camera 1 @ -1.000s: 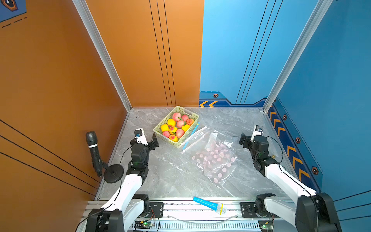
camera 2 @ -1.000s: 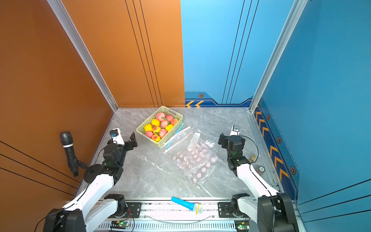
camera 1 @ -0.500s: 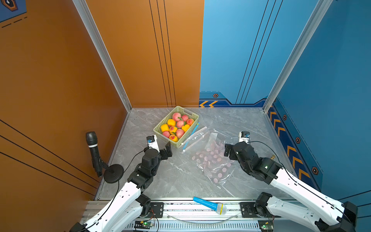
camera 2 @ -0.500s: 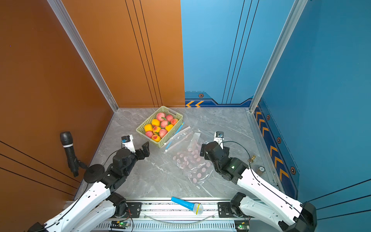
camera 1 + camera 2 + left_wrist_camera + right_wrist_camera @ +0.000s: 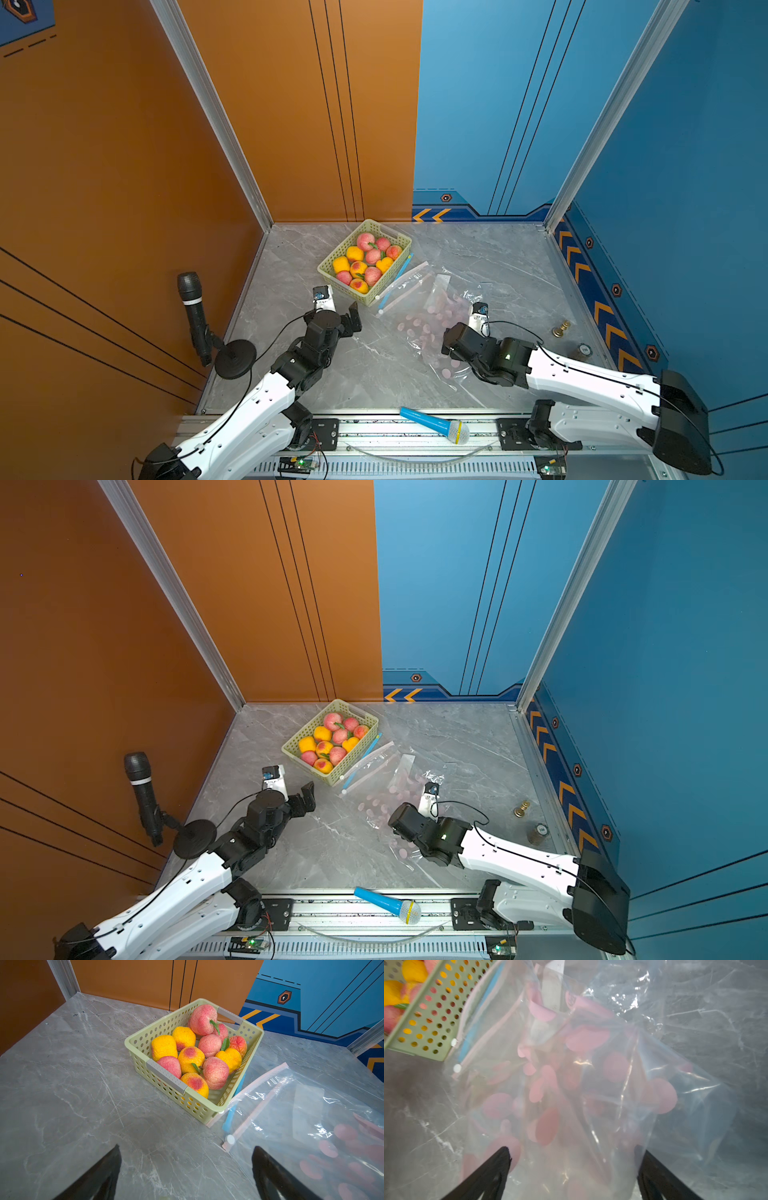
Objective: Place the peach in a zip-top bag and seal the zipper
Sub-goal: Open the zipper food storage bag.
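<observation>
Left gripper (image 5: 187, 1148) spread wide, empty, aimed at peaches (image 5: 215, 1072) in basket (image 5: 133, 1043) near counter's back edge. Right gripper (image 5: 574, 1150) parted astride zip-top bag (image 5: 623, 1088), nothing clamped; steadying likely intended.

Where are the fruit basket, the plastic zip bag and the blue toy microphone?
basket (image 5: 193, 1103), left wrist view, on its perforated side wall.
zip-top bag (image 5: 424, 316), in a top view, on its pink-dotted middle.
blue microphone (image 5: 422, 419), in a top view, on its blue handle.

Zip-top bag (image 5: 280, 1105): clear, glossy, wrinkled plastic film. Basket (image 5: 166, 1093): matt perforated plastic. Peaches (image 5: 215, 1072): rough, matt skins. Table (image 5: 72, 1084): smooth, marble-look.
</observation>
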`<state>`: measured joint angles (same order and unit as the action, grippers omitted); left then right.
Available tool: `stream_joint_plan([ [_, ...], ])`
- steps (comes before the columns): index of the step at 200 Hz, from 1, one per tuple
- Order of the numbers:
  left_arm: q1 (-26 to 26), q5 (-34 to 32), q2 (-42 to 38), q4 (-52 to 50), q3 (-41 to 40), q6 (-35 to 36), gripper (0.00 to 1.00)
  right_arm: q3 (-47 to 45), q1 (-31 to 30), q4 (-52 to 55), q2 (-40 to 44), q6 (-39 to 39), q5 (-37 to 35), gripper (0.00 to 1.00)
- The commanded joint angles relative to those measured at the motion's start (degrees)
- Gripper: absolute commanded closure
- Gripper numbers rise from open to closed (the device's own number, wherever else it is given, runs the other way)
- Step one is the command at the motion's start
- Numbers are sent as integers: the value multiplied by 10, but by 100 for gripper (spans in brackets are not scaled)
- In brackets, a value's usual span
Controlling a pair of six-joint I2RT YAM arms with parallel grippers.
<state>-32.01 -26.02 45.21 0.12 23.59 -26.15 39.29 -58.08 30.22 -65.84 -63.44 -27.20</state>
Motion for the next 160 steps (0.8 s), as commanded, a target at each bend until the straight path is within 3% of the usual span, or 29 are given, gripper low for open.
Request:
stream_joint_plan([
  [1, -5, -4, 10, -5, 17, -11, 2, -37, 29, -46, -10, -32, 18, 27],
  [37, -8, 9, 46, 13, 28, -12, 2, -80, 102, -94, -18, -5, 35, 63],
  [88, -16, 29, 106, 40, 52, -24, 2, -31, 174, -79, -122, 81, 46, 84],
  [118, -18, 48, 129, 55, 65, -35, 2, -10, 253, -83, -144, 138, 48, 86],
  [160, -19, 74, 152, 47, 94, -52, 2, 68, 346, -68, -172, 332, 73, 86],
])
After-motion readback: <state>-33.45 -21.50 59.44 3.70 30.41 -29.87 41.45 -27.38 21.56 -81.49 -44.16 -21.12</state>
